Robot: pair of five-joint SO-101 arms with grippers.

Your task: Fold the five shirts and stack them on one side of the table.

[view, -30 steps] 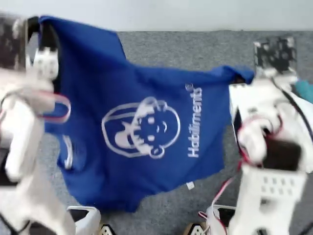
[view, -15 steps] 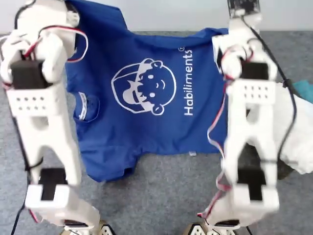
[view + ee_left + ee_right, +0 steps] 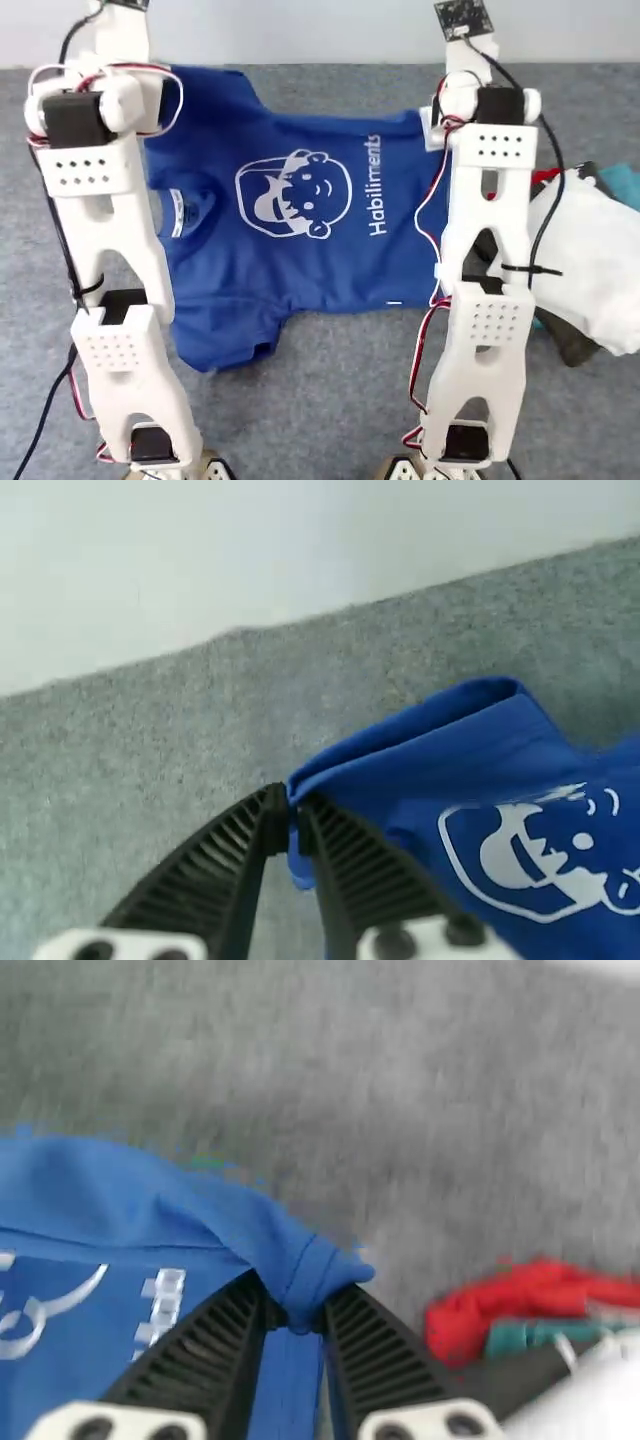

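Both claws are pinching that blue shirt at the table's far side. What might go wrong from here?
The left gripper and right gripper each pinch just a thin edge of the blue shirt, so it may slip free. Its near sleeve looks bunched, which could give a crooked fold. The pile of other clothes lies close beside the right arm and might get snagged.

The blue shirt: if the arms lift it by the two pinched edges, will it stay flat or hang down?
Likely floppy: the blue shirt bunches into folds where the left hand and right hand pinch it. It would probably sag between them if lifted. It seems light, since thin fingertip pinches hold the edges.
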